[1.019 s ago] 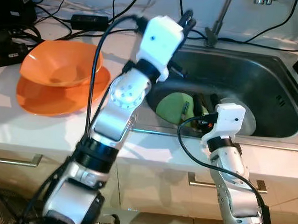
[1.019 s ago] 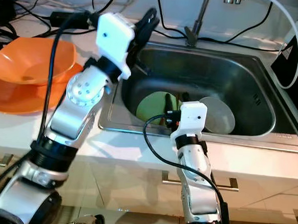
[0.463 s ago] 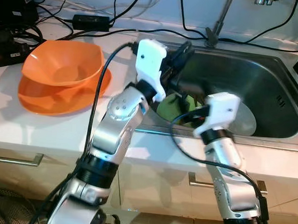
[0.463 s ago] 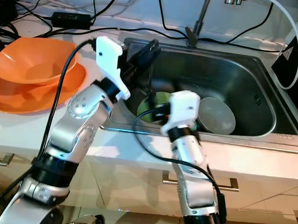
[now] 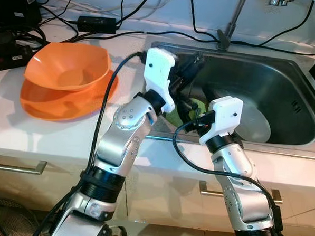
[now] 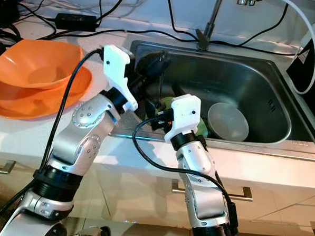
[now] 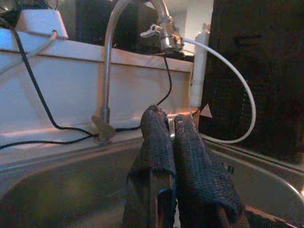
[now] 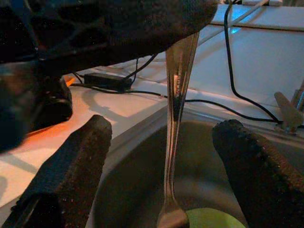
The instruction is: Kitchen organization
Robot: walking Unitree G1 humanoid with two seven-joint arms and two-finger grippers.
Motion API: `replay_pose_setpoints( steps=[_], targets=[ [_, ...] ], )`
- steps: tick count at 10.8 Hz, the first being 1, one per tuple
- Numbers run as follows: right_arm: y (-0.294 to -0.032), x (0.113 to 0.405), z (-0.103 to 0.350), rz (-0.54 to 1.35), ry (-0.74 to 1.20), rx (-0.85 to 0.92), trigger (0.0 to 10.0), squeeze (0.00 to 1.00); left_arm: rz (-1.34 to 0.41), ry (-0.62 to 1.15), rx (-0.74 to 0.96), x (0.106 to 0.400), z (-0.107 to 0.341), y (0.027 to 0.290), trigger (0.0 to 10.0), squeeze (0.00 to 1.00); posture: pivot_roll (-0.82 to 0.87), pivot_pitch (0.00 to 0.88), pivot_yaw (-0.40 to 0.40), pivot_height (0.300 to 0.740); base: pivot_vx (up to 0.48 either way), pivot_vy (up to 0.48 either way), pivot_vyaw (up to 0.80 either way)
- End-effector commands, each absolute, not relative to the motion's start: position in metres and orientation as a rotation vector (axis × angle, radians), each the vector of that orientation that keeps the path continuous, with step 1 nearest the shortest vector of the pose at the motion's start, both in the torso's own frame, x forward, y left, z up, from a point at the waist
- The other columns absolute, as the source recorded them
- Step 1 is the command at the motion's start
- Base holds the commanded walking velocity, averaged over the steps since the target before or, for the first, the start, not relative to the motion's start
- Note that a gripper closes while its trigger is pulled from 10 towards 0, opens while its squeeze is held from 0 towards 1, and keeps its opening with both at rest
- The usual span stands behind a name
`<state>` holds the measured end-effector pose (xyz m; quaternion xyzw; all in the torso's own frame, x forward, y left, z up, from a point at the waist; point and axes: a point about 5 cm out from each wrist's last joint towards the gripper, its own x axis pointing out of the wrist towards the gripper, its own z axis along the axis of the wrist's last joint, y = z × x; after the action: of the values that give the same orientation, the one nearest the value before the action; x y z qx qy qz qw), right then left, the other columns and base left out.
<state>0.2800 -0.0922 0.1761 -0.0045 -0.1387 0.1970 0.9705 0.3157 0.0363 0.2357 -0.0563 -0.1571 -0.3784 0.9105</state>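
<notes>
Steel sink basin [image 5: 286, 88] sits recessed in a white countertop [image 5: 50, 139], and both silver arms reach into its near-left part. The left gripper [image 7: 172, 124] has its black fingers pressed together on the handle of a slim metal piece of cutlery [image 8: 173, 142], which hangs down from them toward a lime-green plate [image 6: 166, 103] lying in the basin; whether it is a spoon or a fork cannot be told. The right gripper [image 8: 161, 142] sits just beside it with its two fingers spread wide apart, one on each side of the hanging handle without touching it. A pale grey round bowl [image 6: 228, 120] rests in the basin beside the green plate. Well apart on the counter, an orange plastic bowl [image 5: 68, 65] stands on an orange plate [image 5: 47, 104], with black cables [image 5: 72, 26] trailing behind.
</notes>
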Motion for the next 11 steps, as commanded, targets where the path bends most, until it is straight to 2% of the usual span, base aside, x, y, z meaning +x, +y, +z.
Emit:
replay_pose_setpoints(
  steps=[1,5,6,7,11],
  targets=[
    [-0.093,0.281,0.178,0.386,-0.280,-0.007,10.0,0.00,-0.841,-0.322,-0.116,0.310,0.238,0.030,10.0,0.00,0.06,0.046,-0.052,0.740,0.000,0.000,0.00],
    [-0.098,0.285,0.170,0.334,-0.247,-0.019,10.0,0.00,-0.892,-0.296,-0.123,0.305,0.236,0.029,10.0,0.00,0.06,0.055,-0.055,0.740,0.000,0.000,0.00],
    [-0.098,0.286,0.165,0.332,-0.224,-0.030,3.3,0.00,-0.897,-0.295,-0.123,0.305,0.237,0.030,10.0,0.00,0.07,0.056,-0.053,0.740,0.000,0.000,0.00],
    [-0.098,0.287,0.164,0.331,-0.220,-0.031,0.0,0.00,-0.896,-0.295,-0.122,0.305,0.238,0.030,10.0,0.00,0.07,0.059,-0.053,0.740,0.000,0.000,0.00],
    [-0.097,0.288,0.160,0.323,-0.208,-0.025,0.0,0.00,-0.895,-0.282,-0.121,0.304,0.237,0.031,10.0,0.00,0.07,0.067,-0.054,0.740,0.000,0.000,0.00]
  ],
)
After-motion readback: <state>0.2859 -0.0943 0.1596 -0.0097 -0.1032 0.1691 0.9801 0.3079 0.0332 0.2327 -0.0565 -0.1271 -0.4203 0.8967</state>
